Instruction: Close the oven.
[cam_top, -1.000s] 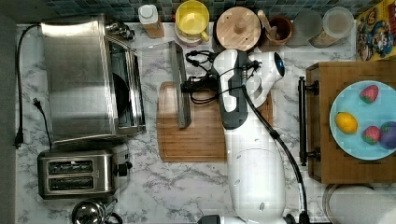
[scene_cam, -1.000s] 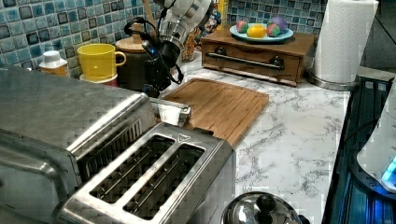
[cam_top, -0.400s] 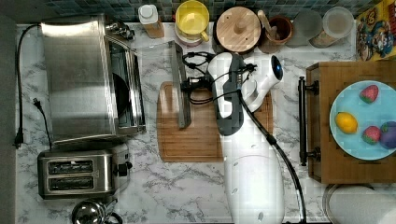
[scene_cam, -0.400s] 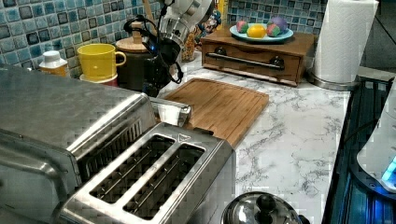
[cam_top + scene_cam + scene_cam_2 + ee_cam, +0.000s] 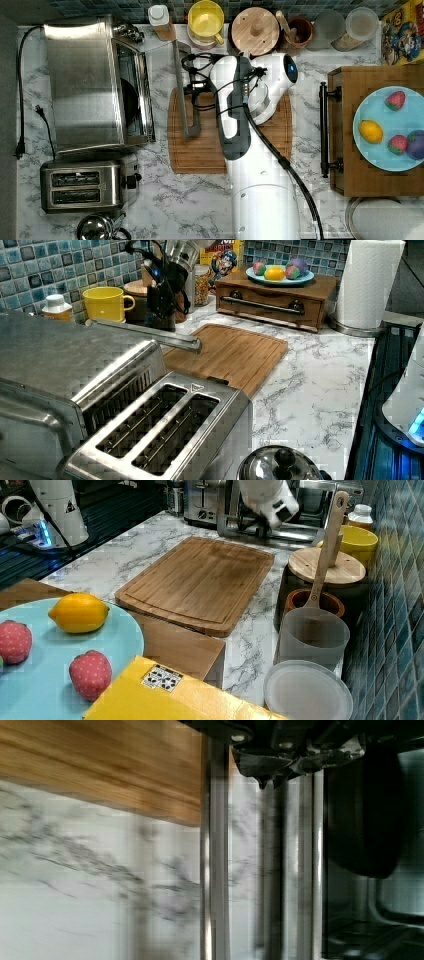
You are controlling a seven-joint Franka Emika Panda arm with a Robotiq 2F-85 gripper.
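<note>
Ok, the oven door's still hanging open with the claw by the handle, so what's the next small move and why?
Probably push the bar handle up and toward the oven. The door is down and open, its handle out over the cutting board, and the claw sits right at the handle, on the side away from the oven, well placed to swing it shut.

Hardly any writing can be read. The cereal box against the tiled wall in the left view carries a cartoon captain figure under white letters cut off by the picture's edge. A small black-and-white code sticker sits on the yellow box in the right view.
</note>
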